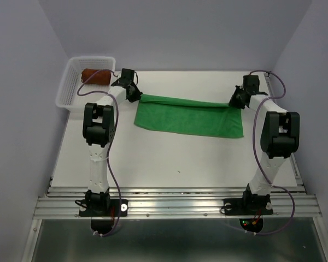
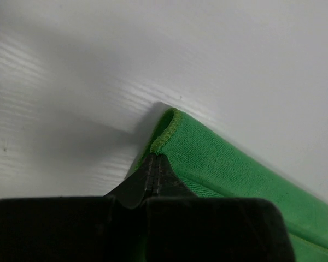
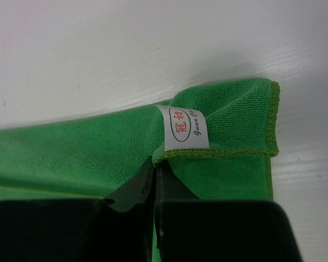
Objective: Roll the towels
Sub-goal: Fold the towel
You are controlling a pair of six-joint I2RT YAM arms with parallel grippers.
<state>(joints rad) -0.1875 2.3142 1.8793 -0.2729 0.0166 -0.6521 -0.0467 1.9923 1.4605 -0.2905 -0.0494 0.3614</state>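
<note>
Green towel, roll barely begun: L fingers & R fingers pinch its upper-edge corners; next, turn both evenly toward frame bottom.

White mesh basket at far-left corner of the white table, w/ alu rails along near edge.

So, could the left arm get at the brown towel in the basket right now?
Probably, but not freely: the left gripper is shut on the green towel corner. The brown towel lies close by in the open-topped basket.
</note>
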